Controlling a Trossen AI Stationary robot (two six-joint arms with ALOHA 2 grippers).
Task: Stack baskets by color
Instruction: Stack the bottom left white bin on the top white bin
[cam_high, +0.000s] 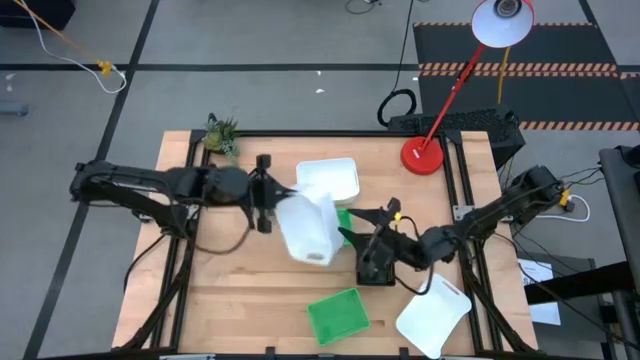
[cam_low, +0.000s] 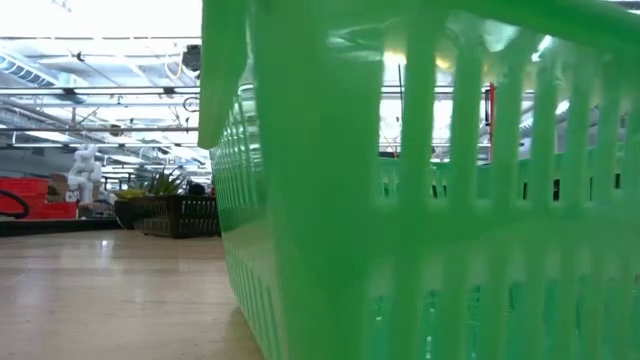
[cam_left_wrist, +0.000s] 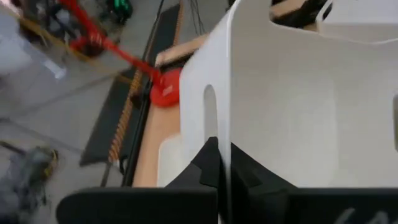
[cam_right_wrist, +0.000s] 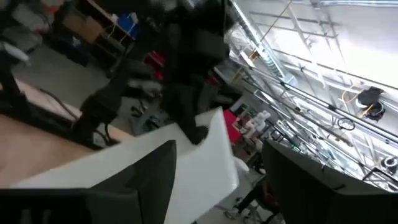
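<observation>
My left gripper (cam_high: 274, 200) is shut on a white basket (cam_high: 306, 230) and holds it in the air over the middle of the table. Under that basket a bit of a green basket (cam_high: 345, 222) shows. My right gripper (cam_high: 362, 232) stands open just right of the held basket and touches nothing; in the right wrist view its fingers (cam_right_wrist: 158, 171) are spread in front of the white basket (cam_right_wrist: 193, 165). Another white basket (cam_high: 330, 180) lies on its bottom at the far middle. A green basket (cam_high: 338, 314) and a third white one (cam_high: 433, 316) lie near the front edge. My left gripper pinches one wall of the white basket at its rim (cam_left_wrist: 222, 149), beside a slot in that wall, one finger inside and one outside. The fingers come from the table's left, slanting a little down. The basket is lifted clear and tipped onto its side.
A red round lamp base (cam_high: 422, 155) stands at the far right corner, its arm reaching past the table. A small plant (cam_high: 221, 134) sits at the far left corner. A dark shape (cam_high: 375, 270) lies under my right gripper. In the low view a green basket (cam_low: 420, 200) fills the picture.
</observation>
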